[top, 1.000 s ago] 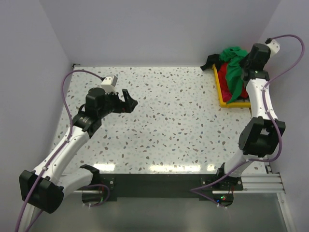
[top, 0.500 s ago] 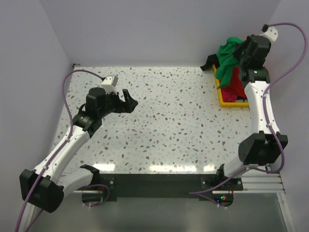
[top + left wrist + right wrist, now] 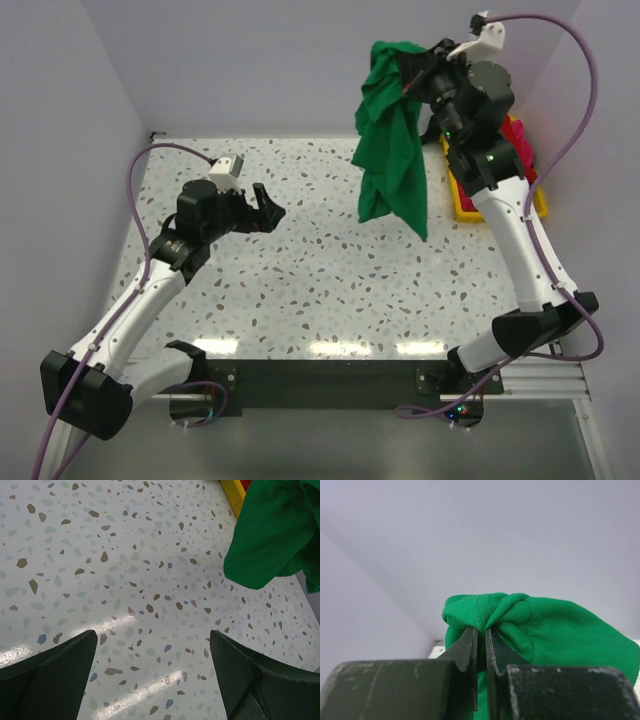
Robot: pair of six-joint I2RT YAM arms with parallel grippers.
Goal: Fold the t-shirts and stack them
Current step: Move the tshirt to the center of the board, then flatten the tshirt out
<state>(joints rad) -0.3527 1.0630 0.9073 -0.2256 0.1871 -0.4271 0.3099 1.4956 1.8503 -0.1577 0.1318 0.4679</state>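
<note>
From above, you see the right claw (image 3: 410,73) pinching the green t-shirt (image 3: 392,160), which hangs over the counter (image 3: 300,280). The left claw (image 3: 266,208) gapes wide. Your left wrist view shows the shirt's hem ahead. Your right wrist view shows jaws clamped on bunched cloth.

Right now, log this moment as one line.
right gripper: shut on bright green cloth t-shirt, hanging over speckled table | left gripper: open, empty | yellow plastic tray: red shirt inside
</note>
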